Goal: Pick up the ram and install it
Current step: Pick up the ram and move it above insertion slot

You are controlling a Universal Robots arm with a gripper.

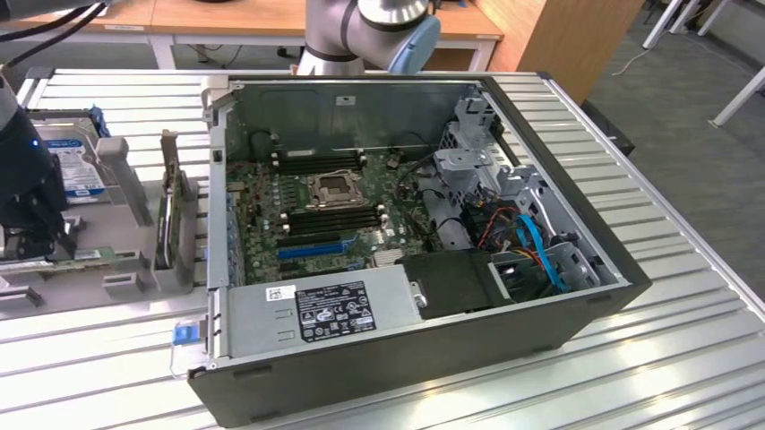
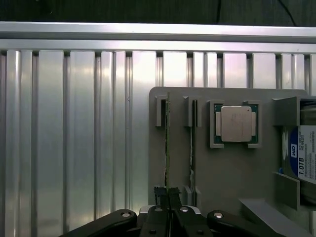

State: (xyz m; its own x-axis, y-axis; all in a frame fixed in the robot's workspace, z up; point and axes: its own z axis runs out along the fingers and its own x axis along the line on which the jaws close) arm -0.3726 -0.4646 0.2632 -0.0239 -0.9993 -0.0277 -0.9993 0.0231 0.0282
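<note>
1. The gripper (image 2: pixel 168 198) is pressed almost together, pinching one end of the ram (image 2: pixel 167 143).
2. The ram is held on edge above a slot of the gray tray (image 2: pixel 232 173), just beside a second stick (image 2: pixel 192 143).
3. The tray sits at the exterior view's left of the open computer case (image 1: pixel 418 358).

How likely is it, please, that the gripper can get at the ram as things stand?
Very likely yes: the gripper looks shut on the end of the ram, which is already lifted clear of the grey holder. Nothing lies between them, and the neighbouring stick stands apart.
</note>
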